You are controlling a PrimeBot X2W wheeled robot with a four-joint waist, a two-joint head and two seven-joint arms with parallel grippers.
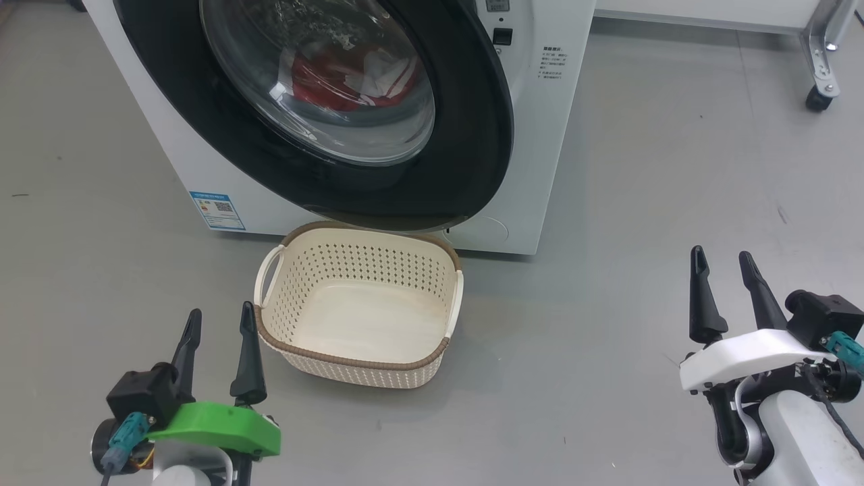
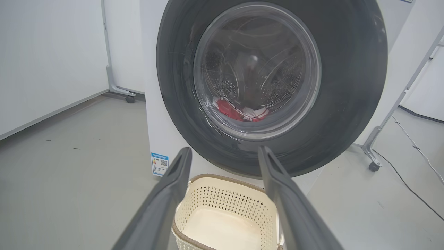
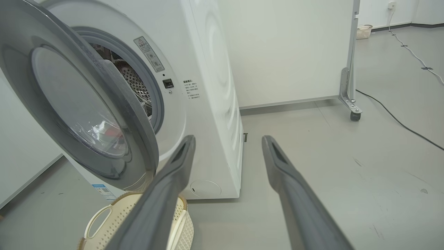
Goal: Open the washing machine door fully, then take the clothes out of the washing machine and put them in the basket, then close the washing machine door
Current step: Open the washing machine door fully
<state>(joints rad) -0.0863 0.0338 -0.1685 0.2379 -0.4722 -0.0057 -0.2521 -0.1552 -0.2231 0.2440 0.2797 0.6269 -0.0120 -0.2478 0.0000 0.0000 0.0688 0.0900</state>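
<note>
- Step in hand: step 1 of 3, opening the door (image 1: pixel 466 155) fully. It stands ajar; the right wrist view shows a gap between its right-hand edge and the washer (image 1: pixel 540 135), with the hinge on the far side.
- Clothes (image 1: pixel 351 84): red and white, lying low in the drum, seen through the door glass. None removed.
- Basket (image 1: pixel 358 374): empty, on the floor just before the washer, its rear rim under the door's lower edge.
- Left gripper (image 1: pixel 222 309): its 2 fingers apart, holding nothing, low beside the basket.
- Right gripper (image 1: pixel 721 253): fingers apart, holding nothing, well clear of the door.
- Next move, as judged: bring a gripper, likely the right, to the door's free edge and swing it wide toward the hinge, keeping clear of the basket.
</note>
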